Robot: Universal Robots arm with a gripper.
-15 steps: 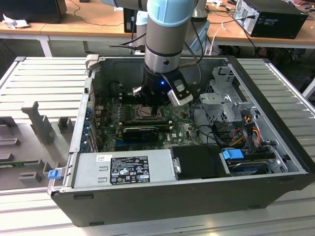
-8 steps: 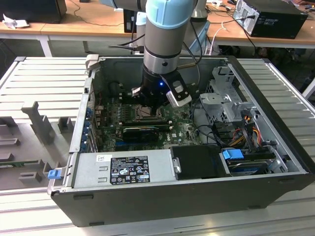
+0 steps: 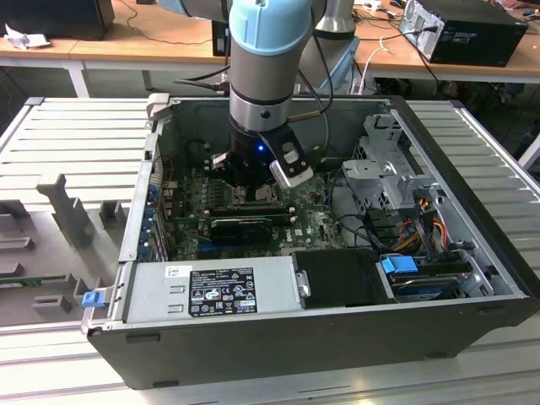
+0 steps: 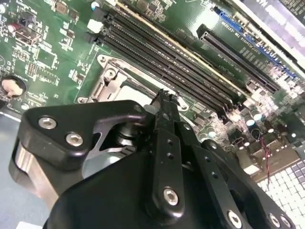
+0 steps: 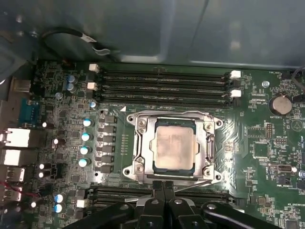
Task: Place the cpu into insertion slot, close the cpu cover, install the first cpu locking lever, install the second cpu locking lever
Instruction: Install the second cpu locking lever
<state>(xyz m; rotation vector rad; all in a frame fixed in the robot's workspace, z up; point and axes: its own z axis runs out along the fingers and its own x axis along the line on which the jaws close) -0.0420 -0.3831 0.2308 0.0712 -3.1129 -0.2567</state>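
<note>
— Grey metal ribs ran along the exterior view's left, where the table (image 3: 76,135) lay beside the open computer case (image 3: 278,337). What stood inside it?

— Nearest that left wall, the green motherboard (image 3: 190,224). Over its middle hung the arm (image 3: 263,67), wrist down, with the gripper (image 3: 253,187) low above the socket area. Further toward the exterior view's right sat the drive cage (image 3: 384,173) and a bundle of cables (image 3: 422,215).

— And the cpu?

— Seated. In the first wrist view the cpu (image 5: 174,148) lay flat in the insertion slot (image 5: 153,148), silvery top up, and the cpu cover (image 5: 172,118) was down around it, its window framing the chip (the cover's screw tabs showed at the corners). A thin locking lever (image 5: 198,182) ran along the cover's edge nearest the fingers.

— How did the gripper stand?

— Its two black fingers (image 5: 164,187) were pressed together with no gap between them, tips right at that edge of the cover, holding nothing I could see. In the second wrist view the same fingertip (image 4: 164,102) stood just above the socket frame (image 4: 112,78).

— What lay beyond?

— Four black memory slots (image 5: 164,83) on the far side of the socket from the fingers, and a coin battery (image 5: 280,104) off to one side.
</note>
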